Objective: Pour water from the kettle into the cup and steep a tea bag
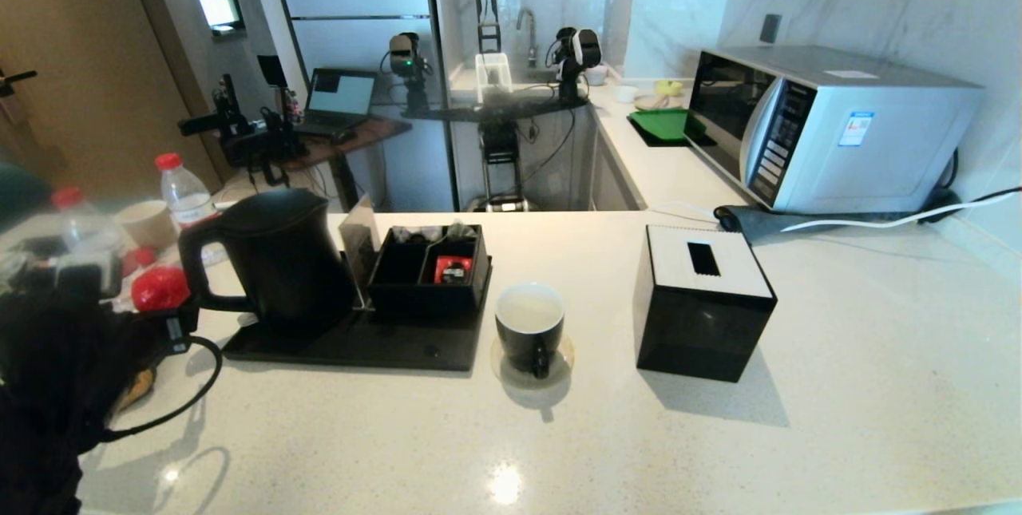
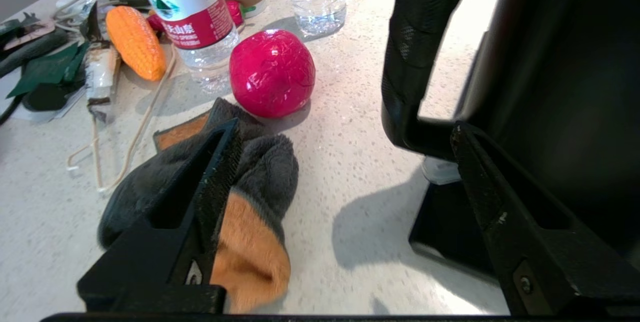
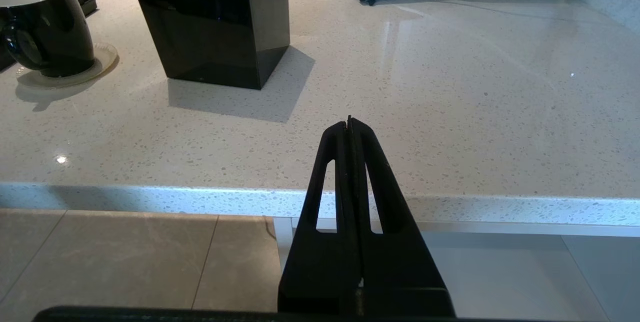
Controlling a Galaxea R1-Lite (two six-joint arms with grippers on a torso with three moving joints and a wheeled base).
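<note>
Left gripper (image 2: pixel 345 137) perhaps nearing kettle (image 1: pixel 279 259).

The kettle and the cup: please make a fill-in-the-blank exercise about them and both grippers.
1. The kettle stands on a black ____.
2. The cup rests on a round ____.
3. The left gripper, near the kettle's handle, is ____.
4. The right gripper, before the counter's edge, is ____.

Missing words: tray; coaster; open; shut
</note>
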